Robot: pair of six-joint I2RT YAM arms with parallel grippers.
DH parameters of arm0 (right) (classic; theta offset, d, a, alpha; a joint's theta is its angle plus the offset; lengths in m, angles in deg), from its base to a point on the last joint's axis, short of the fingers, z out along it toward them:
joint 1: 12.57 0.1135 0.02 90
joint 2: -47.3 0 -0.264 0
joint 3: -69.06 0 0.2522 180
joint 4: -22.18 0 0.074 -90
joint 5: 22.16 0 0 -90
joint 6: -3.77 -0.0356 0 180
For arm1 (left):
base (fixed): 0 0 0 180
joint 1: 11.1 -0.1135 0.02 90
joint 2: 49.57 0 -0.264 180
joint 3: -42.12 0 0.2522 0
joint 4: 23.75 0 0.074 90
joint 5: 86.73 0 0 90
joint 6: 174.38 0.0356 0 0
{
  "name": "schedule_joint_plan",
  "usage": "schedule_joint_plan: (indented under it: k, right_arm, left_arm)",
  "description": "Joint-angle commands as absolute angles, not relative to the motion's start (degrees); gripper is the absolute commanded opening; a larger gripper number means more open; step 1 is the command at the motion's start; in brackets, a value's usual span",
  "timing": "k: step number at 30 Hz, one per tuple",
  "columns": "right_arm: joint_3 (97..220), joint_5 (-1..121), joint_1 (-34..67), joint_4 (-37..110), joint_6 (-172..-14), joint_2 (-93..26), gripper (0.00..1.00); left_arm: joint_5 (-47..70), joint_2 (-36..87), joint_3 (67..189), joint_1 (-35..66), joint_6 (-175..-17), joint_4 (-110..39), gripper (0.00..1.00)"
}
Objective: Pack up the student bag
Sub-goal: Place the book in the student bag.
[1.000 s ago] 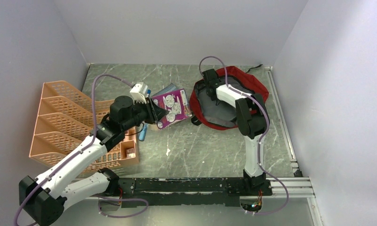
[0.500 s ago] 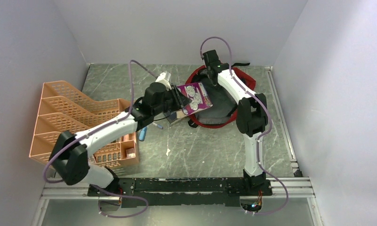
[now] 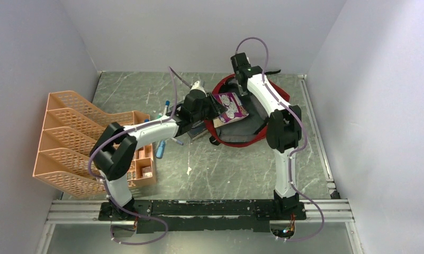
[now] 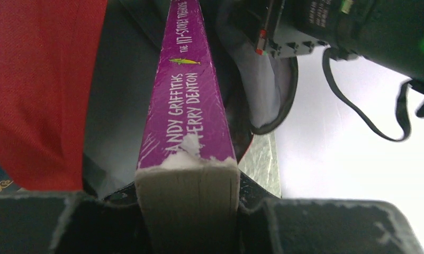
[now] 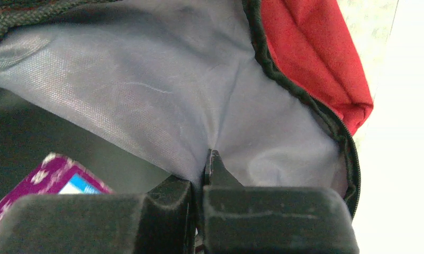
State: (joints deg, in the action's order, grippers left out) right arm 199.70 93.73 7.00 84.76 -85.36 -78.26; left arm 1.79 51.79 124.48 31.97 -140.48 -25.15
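The student bag, red with a grey lining, lies open at the back of the table. My left gripper is shut on a purple paperback book and holds it over the bag's opening. In the left wrist view the book's spine runs away from the left gripper toward the bag's dark inside, with red fabric to the left. My right gripper is shut on a fold of the grey lining at the bag's far rim, holding it up. A corner of the book shows below the right gripper.
An orange mesh organiser stands at the left with small items in its front compartment. Pens and a blue marker lie beside it. Another book lies under my left arm by the bag's left rim. Walls close in at the back and both sides.
My left arm has carried the purple book rightward from the table's middle to over the bag's opening. My right gripper has closed on the lining at the far rim and lifted it.
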Motion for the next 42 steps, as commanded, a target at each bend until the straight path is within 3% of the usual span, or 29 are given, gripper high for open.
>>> schedule_joint_plan:
  k: [1,5,11,17,42]
  right_arm:
    - [198.55,96.81,6.86,91.05,-96.51,-73.86,0.0]
    - [197.13,96.01,6.86,96.37,-105.72,-71.87,0.0]
    - [187.16,93.39,6.86,92.22,-110.34,-63.84,0.0]
    - [185.05,92.16,6.88,89.97,-110.7,-58.77,0.0]
    - [175.62,86.75,6.94,79.88,-107.87,-50.22,0.0]
  left_arm:
    - [2.54,54.08,129.23,32.37,-142.85,-14.68,0.05]
    - [5.15,57.51,131.25,32.34,-143.67,-9.7,0.05]
    - [7.9,61.13,131.24,32.73,-146.21,-3.41,0.05]
    - [7.39,63.93,131.46,34.17,-147.53,-0.08,0.05]
    - [10.34,84.31,151.89,40.18,-148.97,4.15,0.05]
